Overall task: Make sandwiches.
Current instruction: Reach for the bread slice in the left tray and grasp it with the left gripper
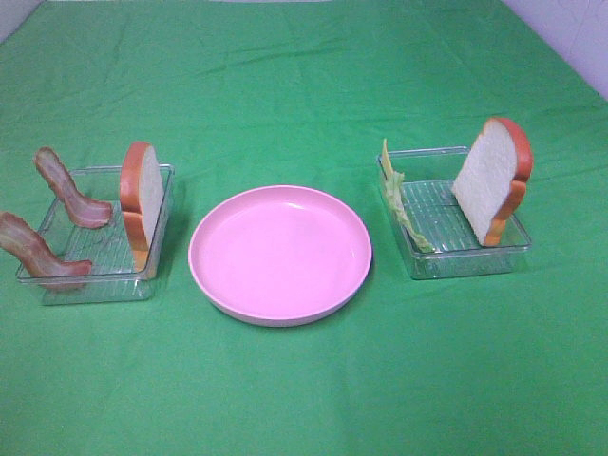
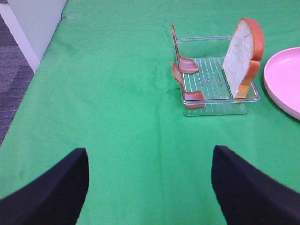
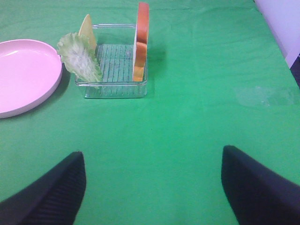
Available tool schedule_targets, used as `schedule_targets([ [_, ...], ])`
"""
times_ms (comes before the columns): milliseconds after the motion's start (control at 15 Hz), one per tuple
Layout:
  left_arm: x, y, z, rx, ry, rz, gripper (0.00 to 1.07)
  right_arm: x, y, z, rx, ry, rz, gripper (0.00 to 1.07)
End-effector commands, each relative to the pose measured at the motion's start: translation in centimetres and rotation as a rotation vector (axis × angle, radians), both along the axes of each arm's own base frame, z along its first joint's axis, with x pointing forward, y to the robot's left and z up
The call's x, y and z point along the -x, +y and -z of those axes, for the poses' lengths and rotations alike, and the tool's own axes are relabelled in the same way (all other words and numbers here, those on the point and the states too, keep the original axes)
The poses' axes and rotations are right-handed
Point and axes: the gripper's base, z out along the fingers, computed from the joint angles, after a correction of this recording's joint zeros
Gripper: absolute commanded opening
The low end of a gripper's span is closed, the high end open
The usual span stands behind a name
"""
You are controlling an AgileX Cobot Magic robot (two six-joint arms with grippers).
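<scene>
Left tray [image 1: 90,288], frame left: two bacon strips [image 1: 66,188], bread slice [image 1: 142,195] on edge. Right tray [image 1: 465,264], frame right: lettuce leaf [image 1: 408,214], cheese slice [image 3: 86,29], second bread slice [image 1: 489,180] leaning. Pink plate [image 1: 280,247] at centre.

Handling: probably light and soft; pinch the bread across its faces at the top crust.

Left gripper [image 2: 149,159] and right gripper [image 3: 152,157]: spread, holding nothing, seen only in the wrist views. The cheese face is plain only in the right wrist view.

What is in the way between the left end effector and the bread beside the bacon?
Nothing visible. Only bare green cloth lies between the left end effector and the tray holding the bread slice; the bacon strips stand at the tray's other side.
</scene>
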Motion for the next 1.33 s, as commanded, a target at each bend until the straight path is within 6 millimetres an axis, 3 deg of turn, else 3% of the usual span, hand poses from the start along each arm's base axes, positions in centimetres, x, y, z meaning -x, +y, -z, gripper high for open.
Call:
schedule_targets([
  [67,0.3,-0.1,0.0,0.003,-0.027,0.006,0.7,0.0,0.0,-0.1,0.008,-0.017,0.0,0.76],
  [467,0.2,0.0,-0.2,0.0,-0.032,0.004,0.7,0.0,0.0,-0.1,0.008,-0.017,0.0,0.76],
  [733,-2.7,-0.1,-3.7,0.043,-0.095,0.018,0.7,0.0,0.0,-0.1,0.008,-0.017,0.0,0.76],
  [800,-2.7,-0.1,-3.7,0.043,-0.095,0.018,0.7,0.0,0.0,-0.1,0.008,-0.017,0.0,0.76],
  [867,-5.7,-0.2,-5.4,0.084,-0.011,0.029,0.7,0.0,0.0,-0.1,0.008,-0.017,0.0,0.76],
  [1000,-10.0,-0.2,-6.8,0.12,0.121,0.034,0.7,0.0,0.0,-0.1,0.008,-0.017,0.0,0.76],
  [1067,-10.0,-0.2,-6.8,0.12,0.121,0.034,0.7,0.0,0.0,-0.1,0.008,-0.017,0.0,0.76],
  [1200,-14.0,-0.4,-7.4,0.191,0.246,0.05,0.7,0.0,0.0,-0.1,0.008,-0.017,0.0,0.76],
  [1333,-20.1,-1.0,-7.0,0.278,0.449,0.108,0.7,0.0,0.0,-0.1,0.008,-0.017,0.0,0.76],
])
